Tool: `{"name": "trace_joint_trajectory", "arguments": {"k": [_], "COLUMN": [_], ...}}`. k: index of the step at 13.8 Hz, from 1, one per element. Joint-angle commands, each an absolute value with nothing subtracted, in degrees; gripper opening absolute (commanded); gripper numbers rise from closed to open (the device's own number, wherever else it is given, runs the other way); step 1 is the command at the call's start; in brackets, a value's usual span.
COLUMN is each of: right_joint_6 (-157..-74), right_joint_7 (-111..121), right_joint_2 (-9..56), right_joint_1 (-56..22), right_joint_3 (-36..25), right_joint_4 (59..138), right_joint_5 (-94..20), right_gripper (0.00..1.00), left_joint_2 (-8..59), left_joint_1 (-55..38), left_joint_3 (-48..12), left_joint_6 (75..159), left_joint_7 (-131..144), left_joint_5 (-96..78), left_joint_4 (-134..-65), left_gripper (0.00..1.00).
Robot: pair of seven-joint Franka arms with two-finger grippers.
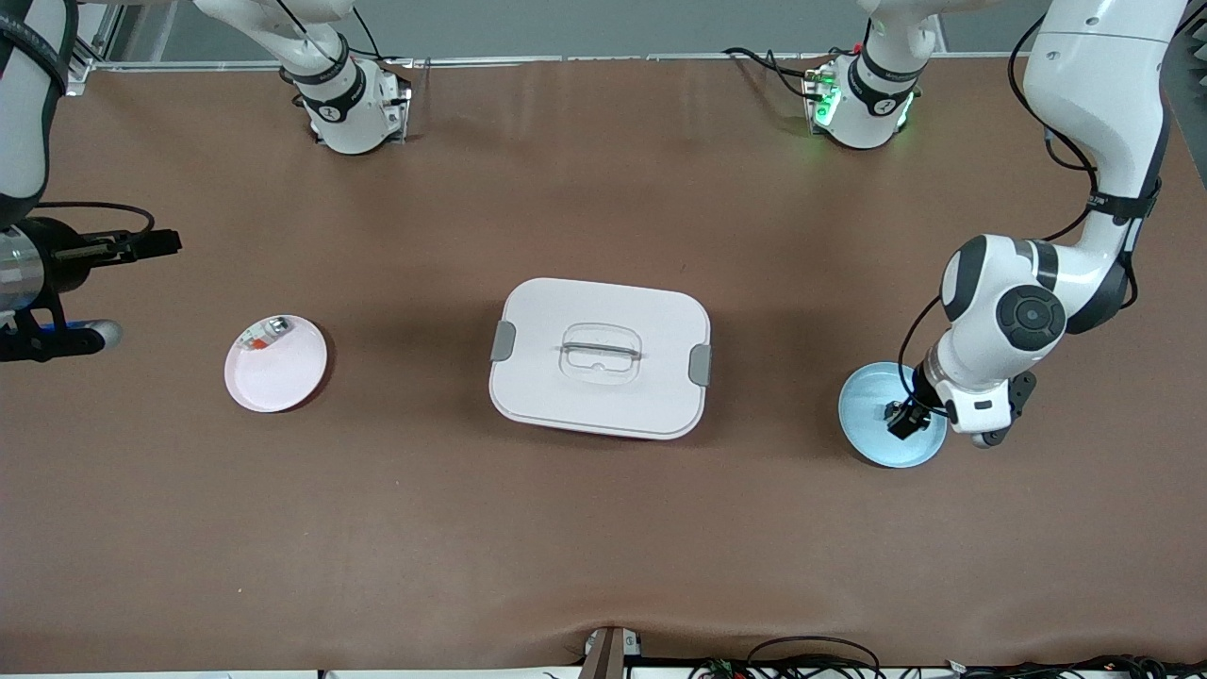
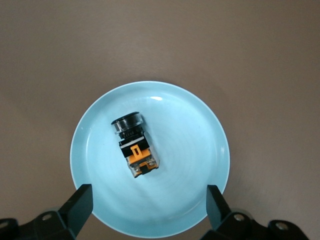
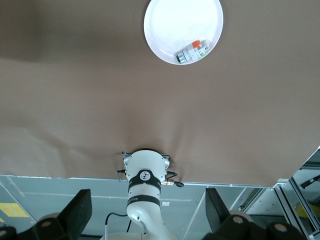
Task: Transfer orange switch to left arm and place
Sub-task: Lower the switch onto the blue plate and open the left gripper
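- My left gripper (image 2: 145, 207) hangs wide open over the blue plate (image 2: 200, 125), near the desk's left-arm end.
- The orange switch (image 2: 135, 145) lies on that plate, ungripped.
- My right gripper (image 3: 145, 212) waits open at the opposite edge.
- The box (image 1: 600, 356) sits mid-desk.

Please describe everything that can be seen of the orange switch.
The orange switch is a small push-button part: a round black cap, a black collar, and an orange body with a clear-looking end. It looks like plastic. It lies on its side on the blue plate, near the middle, at the left arm's end of the table. Only the plate touches it. The left gripper hangs over it, open, with a finger on each side, not touching.
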State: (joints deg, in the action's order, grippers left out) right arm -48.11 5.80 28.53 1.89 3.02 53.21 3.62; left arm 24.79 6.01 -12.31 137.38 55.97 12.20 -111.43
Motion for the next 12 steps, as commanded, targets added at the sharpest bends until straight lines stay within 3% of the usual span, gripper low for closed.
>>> {"name": "trace_joint_trajectory", "arguments": {"k": [1, 8, 12], "right_joint_6": [-49.39, -65.99, -68.81], "right_joint_7": [5.36, 5.36, 5.36], "right_joint_2": [26.11, 9.51, 7.65], "right_joint_1": [2.11, 2.11, 3.16], "right_joint_3": [3.69, 3.78, 3.08], "right_joint_4": [55.89, 80.13, 81.91], "right_joint_5": [3.69, 3.69, 1.24], "right_gripper": [1.0, 1.0, 1.0], "left_joint_2": [21.27, 16.36, 12.67], "left_joint_1": [6.15, 6.15, 6.41], "left_joint_3": [-11.34, -8.62, -8.26], "left_joint_6": [137.46, 137.37, 136.23], "left_joint_7": [37.59, 5.29, 5.71], "left_joint_5": [7.67, -1.05, -1.14], "left_joint_4": [-114.78, -114.96, -113.82], "left_gripper": [1.0, 1.0, 1.0]}}
